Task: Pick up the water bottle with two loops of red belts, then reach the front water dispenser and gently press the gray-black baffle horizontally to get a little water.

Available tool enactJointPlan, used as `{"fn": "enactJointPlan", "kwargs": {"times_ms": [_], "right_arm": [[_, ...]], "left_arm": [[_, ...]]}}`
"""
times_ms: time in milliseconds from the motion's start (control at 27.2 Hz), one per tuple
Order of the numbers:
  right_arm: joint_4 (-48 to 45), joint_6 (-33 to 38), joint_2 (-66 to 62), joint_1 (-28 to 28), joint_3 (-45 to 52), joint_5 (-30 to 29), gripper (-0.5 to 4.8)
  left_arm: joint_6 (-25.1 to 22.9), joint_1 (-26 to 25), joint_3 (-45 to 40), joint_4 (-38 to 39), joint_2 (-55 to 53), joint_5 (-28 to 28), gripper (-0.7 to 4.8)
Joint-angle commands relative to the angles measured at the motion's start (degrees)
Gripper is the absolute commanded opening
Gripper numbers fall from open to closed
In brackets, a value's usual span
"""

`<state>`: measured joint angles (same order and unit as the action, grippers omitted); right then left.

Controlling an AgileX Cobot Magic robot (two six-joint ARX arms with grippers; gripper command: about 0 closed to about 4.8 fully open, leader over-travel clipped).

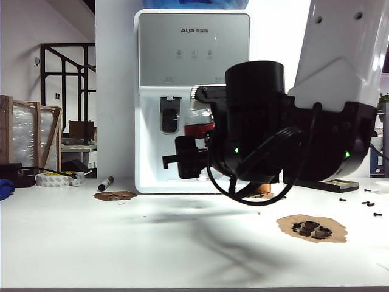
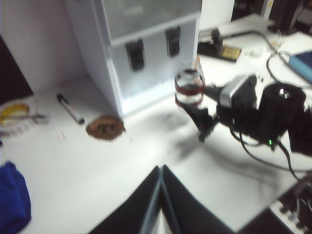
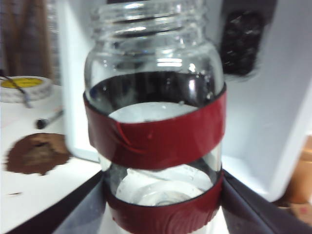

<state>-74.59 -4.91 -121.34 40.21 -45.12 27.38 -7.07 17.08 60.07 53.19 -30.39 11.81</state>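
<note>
The water bottle [image 3: 153, 129], a clear jar with two dark-red bands, stands upright between the fingers [image 3: 83, 207] of my right gripper [image 3: 163, 204], which is shut on its lower body. It hangs above the table just in front of the water dispenser [image 1: 152, 91]. The gray-black baffle [image 3: 242, 44] lies just beyond the bottle's shoulder, apart from it. In the left wrist view the bottle [image 2: 189, 87] hangs near the right-hand paddle [image 2: 173, 41]. In the exterior view the right wrist hides that paddle, and only a part of the bottle [image 1: 199, 125] shows. My left gripper [image 2: 161, 168] is shut and empty, well back over the table.
The dispenser's left paddle [image 1: 170, 115] is uncovered. A black marker [image 2: 70, 108], a brown patch [image 2: 105, 127] and a tape roll [image 1: 59, 178] lie left of the dispenser, with a blue cloth [image 2: 12, 202] nearer. Another brown patch with dark pieces [image 1: 312, 229] and loose screws [image 1: 368, 205] lie on the right.
</note>
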Motion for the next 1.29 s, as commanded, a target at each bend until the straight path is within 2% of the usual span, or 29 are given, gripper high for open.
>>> {"fn": "enactJointPlan", "kwargs": {"times_ms": [37, 147, 221, 331, 551, 698, 1066, 1287], "right_arm": [[-1.9, -1.3, 0.9, -0.4, -0.3, 5.9, -0.02], [-2.3, -0.9, 0.9, -1.2, -0.3, 7.4, -0.02], [-2.9, -0.8, 0.9, -1.8, -0.3, 7.1, -0.02], [-2.1, -0.9, 0.8, -2.9, -1.7, 3.9, -0.02], [2.4, -0.6, 0.8, -4.9, -5.4, -0.9, -0.02], [7.1, 3.8, 0.8, -7.3, -7.3, -2.4, -0.02], [6.8, 5.4, 0.8, -12.8, -7.6, -16.7, -0.02], [7.6, 5.1, 0.8, -13.6, -8.2, -21.4, -0.02]], "left_arm": [[-0.2, -0.1, 0.3, -4.4, -0.1, 0.4, -0.01], [0.2, -0.1, 0.3, -5.4, -0.1, 0.6, -0.01], [2.5, -0.1, 0.3, -5.4, -0.1, 1.9, -0.01], [5.9, -0.1, 0.3, -5.5, -0.1, 4.0, -0.01], [6.0, -0.1, 0.3, -4.7, -0.1, 4.1, -0.01], [6.0, -0.1, 0.3, -3.3, -0.1, 5.0, -0.01], [6.0, -0.1, 0.3, -3.4, -0.1, 5.4, -0.01], [6.0, -0.1, 0.3, -3.4, -0.1, 5.4, -0.01]]}}
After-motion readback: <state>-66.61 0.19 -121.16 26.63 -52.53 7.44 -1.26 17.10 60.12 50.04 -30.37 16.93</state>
